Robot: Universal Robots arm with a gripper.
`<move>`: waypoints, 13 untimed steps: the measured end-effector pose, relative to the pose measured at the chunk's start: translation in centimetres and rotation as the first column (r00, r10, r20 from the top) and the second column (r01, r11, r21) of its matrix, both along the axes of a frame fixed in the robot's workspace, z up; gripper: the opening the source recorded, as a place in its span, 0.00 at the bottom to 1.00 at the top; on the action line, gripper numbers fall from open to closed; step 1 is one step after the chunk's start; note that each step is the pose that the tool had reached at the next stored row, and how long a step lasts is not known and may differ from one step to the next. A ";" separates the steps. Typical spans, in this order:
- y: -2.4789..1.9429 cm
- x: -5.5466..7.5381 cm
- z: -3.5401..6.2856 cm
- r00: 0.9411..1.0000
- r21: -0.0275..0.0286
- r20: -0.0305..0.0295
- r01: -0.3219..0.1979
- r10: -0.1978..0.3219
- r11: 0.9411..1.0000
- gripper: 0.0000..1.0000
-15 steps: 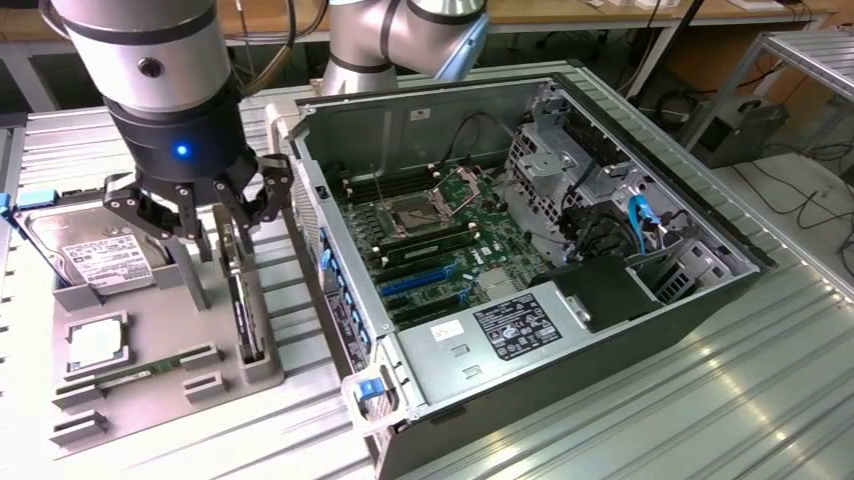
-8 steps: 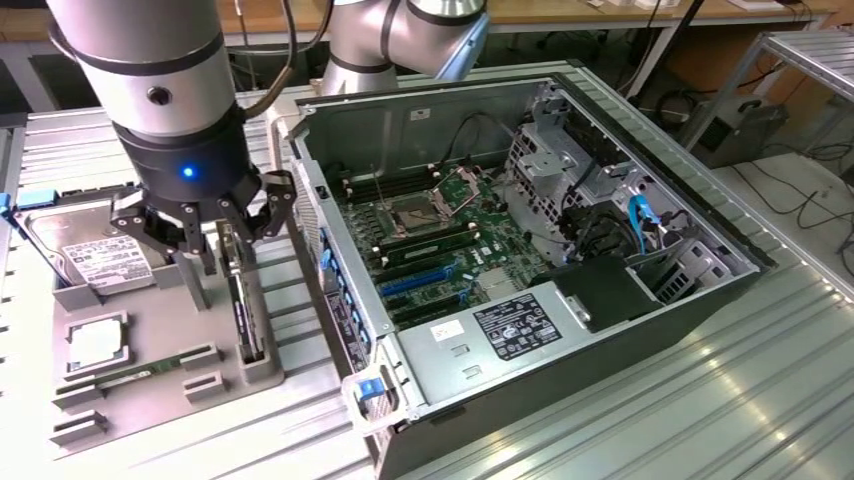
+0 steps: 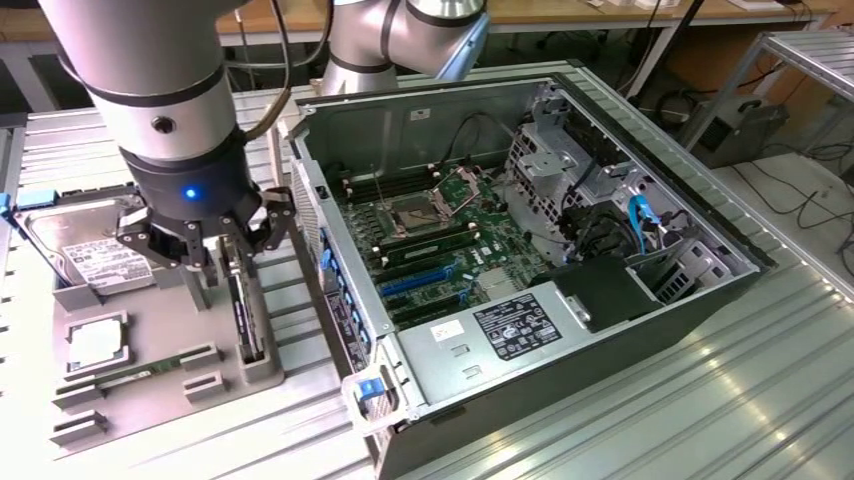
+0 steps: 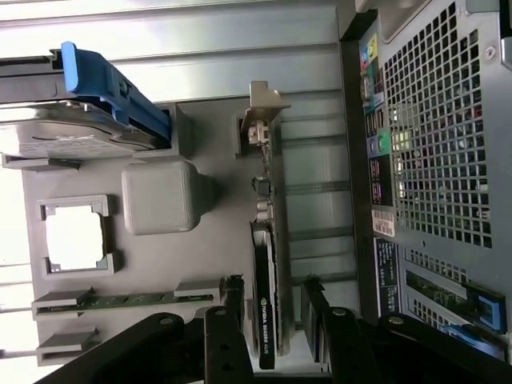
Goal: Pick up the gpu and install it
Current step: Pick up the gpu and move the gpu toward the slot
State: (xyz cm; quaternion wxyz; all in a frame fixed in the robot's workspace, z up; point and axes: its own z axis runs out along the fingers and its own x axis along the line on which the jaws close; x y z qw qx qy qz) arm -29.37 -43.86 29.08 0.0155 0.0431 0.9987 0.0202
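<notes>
One gripper, part open, low over the grey holder on the ribbed metal worktop. Straddles the gpu, one black finger on each side, clear of the card on both sides in the wrist view. Grips nothing.

Gpu: upright on its long edge in a slot of the holder, along the holder's side nearest the computer case. Silver bracket at the end far from the fingers; black body with pale lettering at the end between them. Not yet in the case.

Also on the holder: hard drive with white label and blue carrier, well apart from the gpu; square processor in its frame; thin green memory stick standing on its long edge near the processor.

Just beside the holder, on the exterior view's right: case on its side, panel off, motherboard exposed. Blue slots on the board, near the case wall facing the holder. Blue latch at the case's near corner.
</notes>
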 end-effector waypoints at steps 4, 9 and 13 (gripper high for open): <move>0.00 0.0 -0.83 1.000 0.000 0.000 0.001 -0.001 1.000 0.42; 0.00 0.0 -1.92 1.000 0.000 0.000 0.001 -0.001 1.000 0.42; 0.01 -0.1 -2.79 1.000 0.000 0.000 0.001 -0.001 1.000 0.42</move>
